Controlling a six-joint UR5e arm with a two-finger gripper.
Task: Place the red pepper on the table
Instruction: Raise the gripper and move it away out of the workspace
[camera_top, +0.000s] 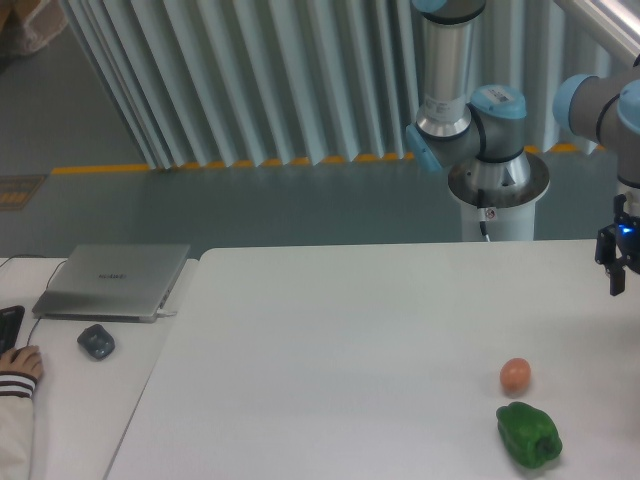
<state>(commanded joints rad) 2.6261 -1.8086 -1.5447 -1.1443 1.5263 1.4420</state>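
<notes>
End effector (617, 262) hanging at right edge over worktop (330, 350).
Mostly cropped, grip state unclear; red pepper not showing.

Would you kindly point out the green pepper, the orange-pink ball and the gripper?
green pepper (529, 435), fixed camera, middle of its body.
orange-pink ball (515, 375), fixed camera, its centre.
gripper (617, 268), fixed camera, near the fingertips.

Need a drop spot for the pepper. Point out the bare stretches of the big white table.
The table is bare from its left edge to the orange-pink ball, and along the back edge up to the tool. The only crowding is front right, where the ball sits beside the green pepper.
</notes>
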